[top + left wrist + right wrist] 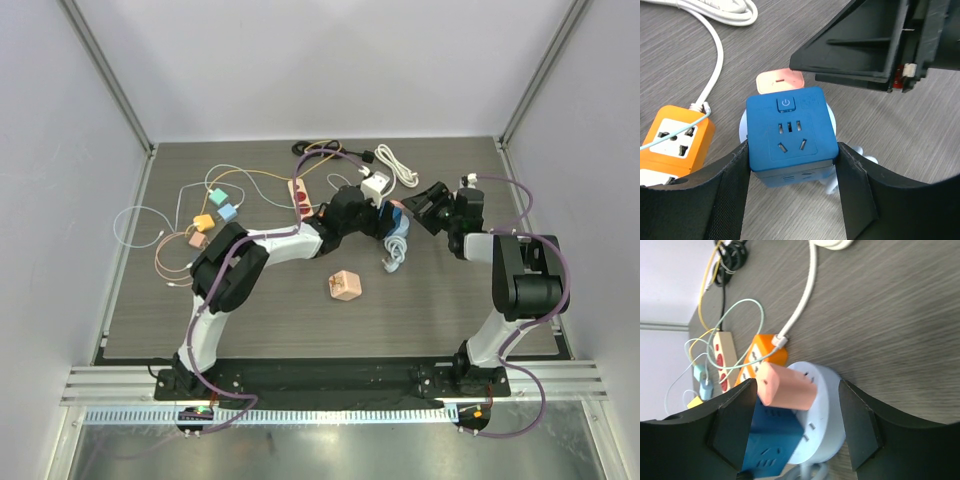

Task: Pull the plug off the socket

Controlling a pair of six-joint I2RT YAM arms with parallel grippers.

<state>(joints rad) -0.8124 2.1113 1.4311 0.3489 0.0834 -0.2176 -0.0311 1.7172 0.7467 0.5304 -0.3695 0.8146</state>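
A round pale-blue socket (827, 410) lies on the table with a blue cube plug (790, 132) and a pink plug (785, 385) stuck in it. My left gripper (792, 152) is shut on the blue cube, one finger on each side. My right gripper (797, 390) is open, its fingers standing either side of the socket and the pink plug, apart from the socket's rim. In the top view both grippers meet at the socket (397, 222), the left gripper (372, 212) from the left and the right gripper (425, 212) from the right.
An orange power strip (677, 137) with a white cable (715, 40) lies beside the socket. A beige strip with red outlets (722, 357) lies beyond it. A pink cube (345, 286) sits nearer the arms. Loose cables and small cubes (222, 205) lie at the left.
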